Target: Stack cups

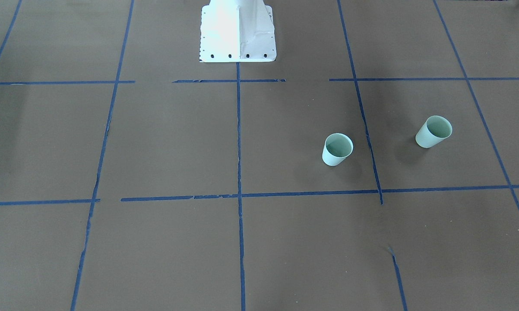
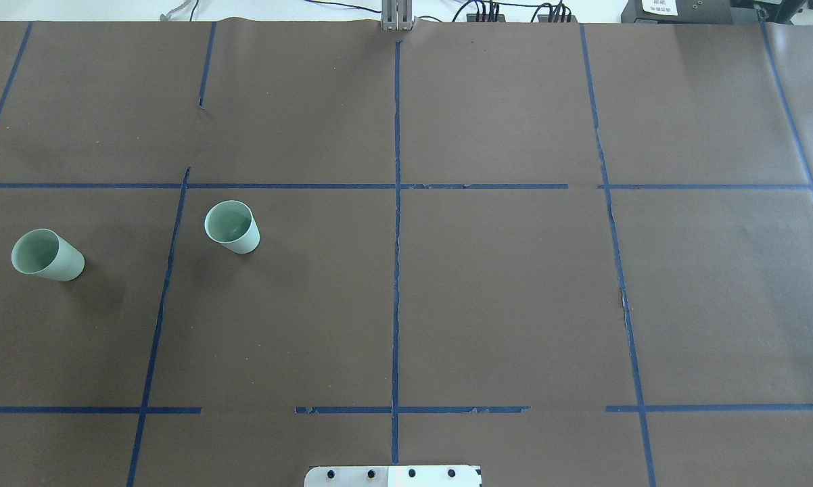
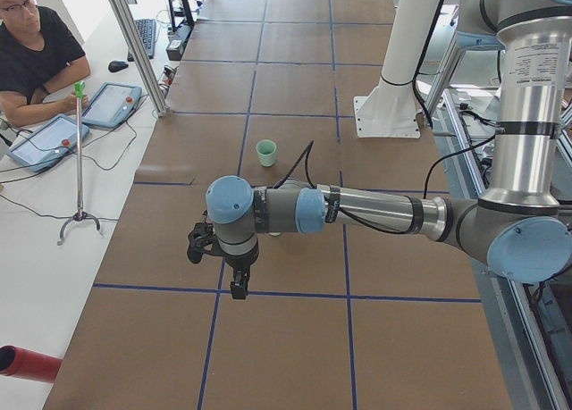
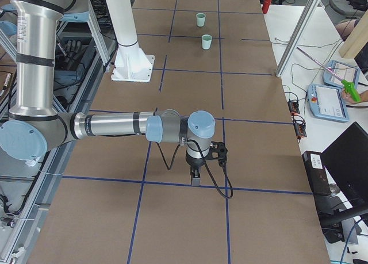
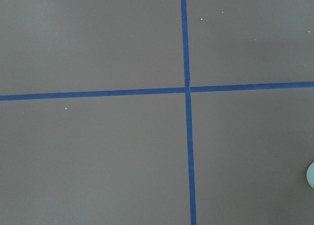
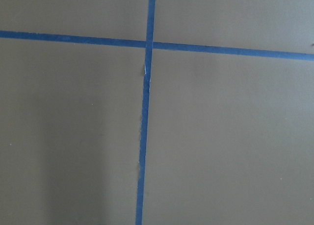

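Nothing is stacked yet. Both cups stand upright, mouths up and well apart on the table, with a blue tape line running between them. The outer cup and the inner cup both sit on the robot's left half.

The left gripper hangs above the table, and I cannot tell whether its jaws are spread or pressed together. Neither cup is beneath those jaws: the wrist view shows bare paper and crossed tape, with only a sliver of one cup off to the side.

The right gripper hangs far from both cups, which stand at the opposite end of the table from its jaws. Its state is equally unclear.

The step in hand looks like the first reach, and the left arm is the better placed. To do it well:

- Have the jaws spread and centred over one cup.
- Come straight down so a finger passes either side of the wall.
- Pinch gently, since the thin rim probably flexes.
- Lift clear.
- Line up over the other cup's mouth before lowering, because an off-centre drop would likely tip it.
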